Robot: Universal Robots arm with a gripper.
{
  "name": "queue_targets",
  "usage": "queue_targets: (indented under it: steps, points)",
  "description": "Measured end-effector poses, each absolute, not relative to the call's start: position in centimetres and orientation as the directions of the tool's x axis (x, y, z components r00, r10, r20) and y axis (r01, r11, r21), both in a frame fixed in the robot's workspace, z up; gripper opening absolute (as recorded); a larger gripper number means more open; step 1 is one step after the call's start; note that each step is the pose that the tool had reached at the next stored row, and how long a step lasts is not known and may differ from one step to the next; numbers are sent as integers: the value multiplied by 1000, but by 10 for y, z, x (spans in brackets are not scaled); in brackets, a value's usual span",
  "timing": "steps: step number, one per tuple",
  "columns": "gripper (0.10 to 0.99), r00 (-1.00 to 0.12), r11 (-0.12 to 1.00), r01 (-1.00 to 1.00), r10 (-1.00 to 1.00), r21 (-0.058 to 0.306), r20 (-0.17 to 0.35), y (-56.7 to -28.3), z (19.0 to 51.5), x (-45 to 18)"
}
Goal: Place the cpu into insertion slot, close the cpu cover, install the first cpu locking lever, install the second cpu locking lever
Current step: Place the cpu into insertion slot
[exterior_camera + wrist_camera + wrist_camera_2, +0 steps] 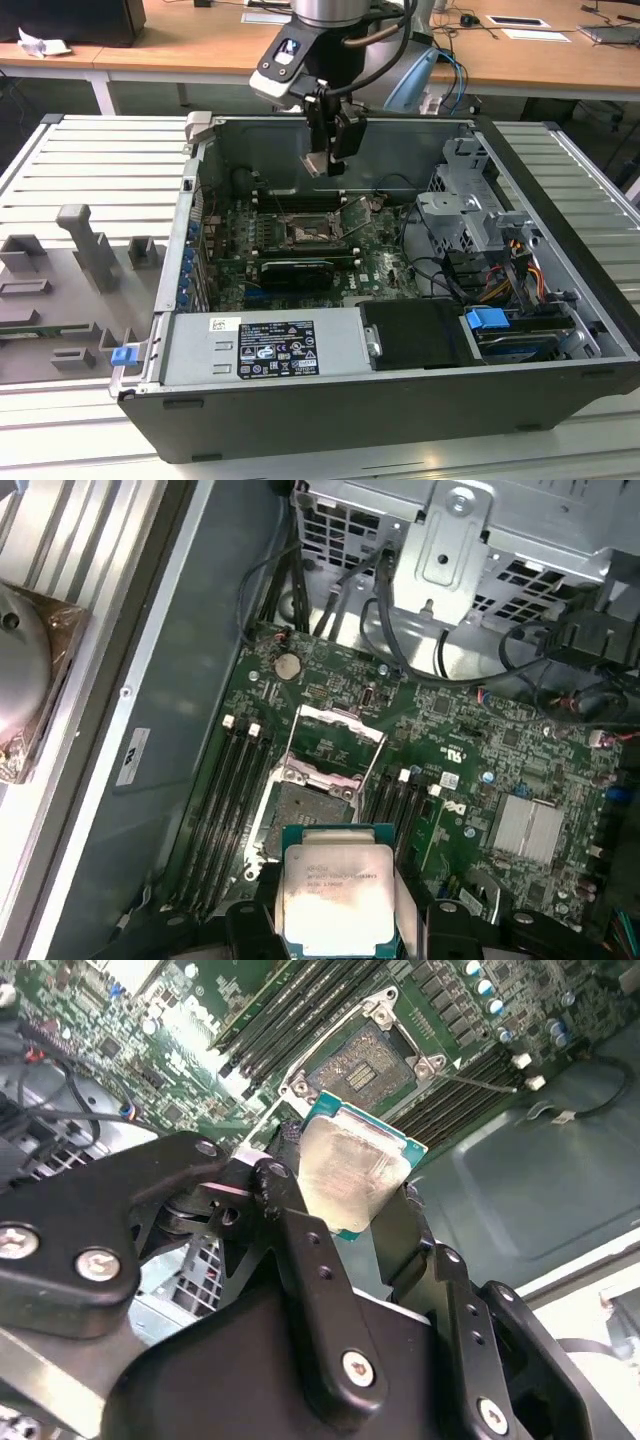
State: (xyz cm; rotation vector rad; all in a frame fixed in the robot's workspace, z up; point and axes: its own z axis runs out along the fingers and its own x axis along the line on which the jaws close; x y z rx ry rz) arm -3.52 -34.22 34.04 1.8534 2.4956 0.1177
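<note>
Aloft, cpu (338,900) in tool (330,160); insertion slot (298,815) below, cover (345,720) apparently up.

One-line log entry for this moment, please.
gripper: shut on cpu | cpu: held above motherboard, not in insertion slot | cpu cover: open
</note>
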Motion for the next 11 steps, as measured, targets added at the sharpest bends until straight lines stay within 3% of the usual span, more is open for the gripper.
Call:
queue_targets:
  steps: [11]
  points:
    - [529,-253,251,965,967,76,21,-342,333,-35]
